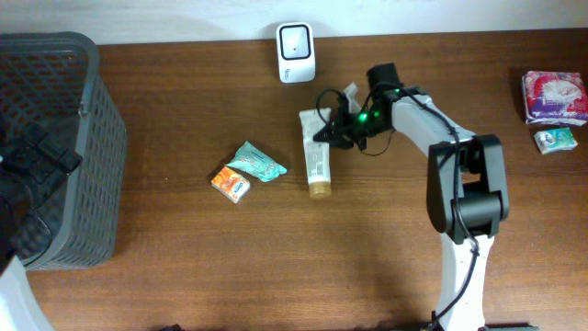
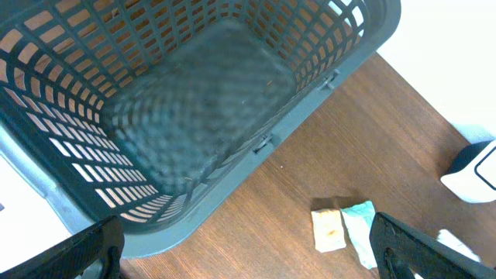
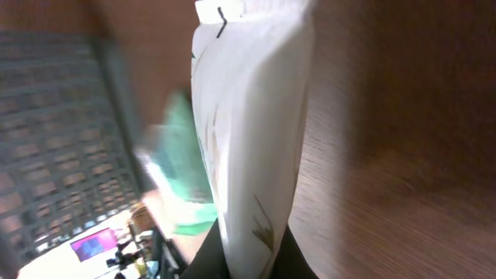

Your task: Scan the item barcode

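Overhead, the right arm [image 1: 432,124] is reaching left, right gripper [image 1: 334,130] pinching shut on the white tube [image 1: 317,158] lying on the table [image 1: 367,257] below the scanner [image 1: 296,52]; teal packet [image 1: 257,163] and orange box [image 1: 231,183] sitting just left; left gripper [image 2: 248,252] gaping wide over the basket [image 2: 232,186]

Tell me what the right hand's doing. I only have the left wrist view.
Observer: The right hand is shut on a white tube near the middle of the table.
Operator: Which end?
Observer: Near the flat crimped end. The tan cap is at the other end, free.
Operator: Anything far right?
Observer: A pink pack and a small green packet sit by the right edge, well apart from the arm.
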